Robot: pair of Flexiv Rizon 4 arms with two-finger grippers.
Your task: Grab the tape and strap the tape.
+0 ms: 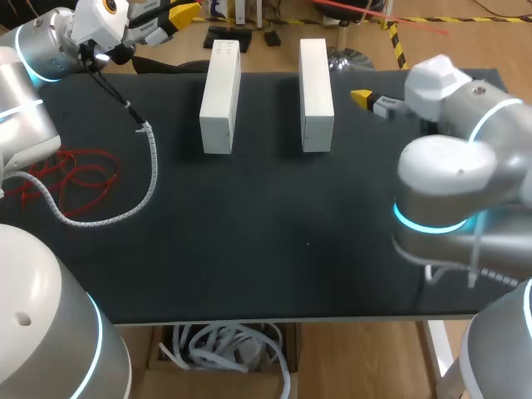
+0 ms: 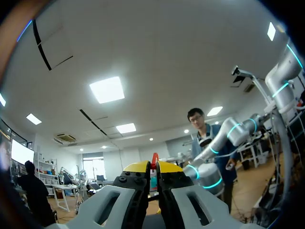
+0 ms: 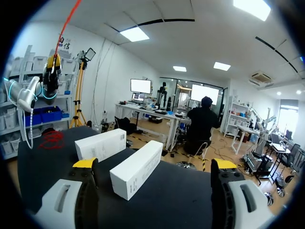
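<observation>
A thin red tape [image 3: 66, 24] runs up and away from my left gripper [image 1: 179, 12], which is raised over the table's far left corner. In the left wrist view a red sliver of tape [image 2: 154, 158] shows pinched between the shut yellow tips of that gripper [image 2: 154, 166]. More red tape lies in a loose tangle [image 1: 71, 179] on the table's left side, also seen in the right wrist view as a red tangle [image 3: 51, 139]. My right gripper [image 1: 363, 98] [image 3: 153, 164] hangs wide open at the far right, holding nothing and pointing toward the two white boxes.
Two long white boxes [image 1: 220, 96] [image 1: 316, 91] lie side by side on the far half of the black table [image 1: 274, 241]. My left arm's white spiral cable sleeve [image 1: 150, 166] droops onto the table beside the red tangle.
</observation>
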